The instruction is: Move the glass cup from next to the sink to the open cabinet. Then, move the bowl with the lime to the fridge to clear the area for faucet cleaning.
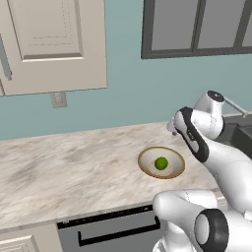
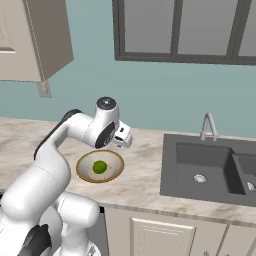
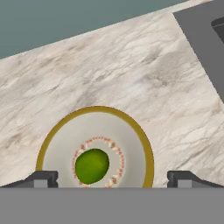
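The bowl [image 3: 96, 110] has a golden-brown rim and a cream inside, and it stands on the marble counter left of the sink [image 2: 200, 160]. The lime [image 3: 92, 165] lies in its middle. The same bowl [image 1: 161, 148] and lime [image 1: 161, 163] appear in the left base view, and bowl [image 2: 79, 167] and lime [image 2: 99, 167] in the right base view. My gripper [image 3: 112, 179] hovers just above the bowl, open wide, the left fingertip by the rim and the right one out past it, holding nothing. The silver faucet [image 2: 208, 125] rises behind the sink. The glass cup and the fridge are out of view.
A beige wall cabinet [image 1: 49, 44] hangs at the upper left. A dark-framed window [image 2: 185, 30] is above the sink. A grey-fronted appliance [image 1: 113, 231] sits under the counter edge. Bare marble counter [image 1: 64, 167] stretches left of the bowl.
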Robot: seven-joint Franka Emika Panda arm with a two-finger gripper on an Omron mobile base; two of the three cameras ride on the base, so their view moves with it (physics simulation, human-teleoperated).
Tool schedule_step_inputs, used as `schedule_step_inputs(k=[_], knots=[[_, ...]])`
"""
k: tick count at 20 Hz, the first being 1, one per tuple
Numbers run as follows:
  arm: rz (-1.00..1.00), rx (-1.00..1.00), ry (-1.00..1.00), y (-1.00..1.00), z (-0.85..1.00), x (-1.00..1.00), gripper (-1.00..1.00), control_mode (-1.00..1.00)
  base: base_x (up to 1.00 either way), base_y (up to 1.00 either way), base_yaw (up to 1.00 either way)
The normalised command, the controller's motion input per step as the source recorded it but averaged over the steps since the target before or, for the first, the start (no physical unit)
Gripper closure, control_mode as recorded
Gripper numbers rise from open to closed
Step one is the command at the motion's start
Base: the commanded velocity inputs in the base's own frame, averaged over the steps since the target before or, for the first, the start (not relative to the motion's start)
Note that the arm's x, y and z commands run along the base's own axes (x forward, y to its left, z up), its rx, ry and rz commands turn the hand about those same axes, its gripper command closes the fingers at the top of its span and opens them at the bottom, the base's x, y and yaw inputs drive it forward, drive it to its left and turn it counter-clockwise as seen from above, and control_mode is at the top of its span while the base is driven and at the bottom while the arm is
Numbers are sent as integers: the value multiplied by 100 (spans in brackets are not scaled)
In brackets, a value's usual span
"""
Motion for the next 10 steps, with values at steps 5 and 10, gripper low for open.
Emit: schedule_step_inputs(k=[5, 10], knots=[[0, 37, 25, -99, -69, -6, -100, -100, 0, 0, 0], [0, 55, 9, -56, -80, -13, -100, -100, 0, 0, 0]])
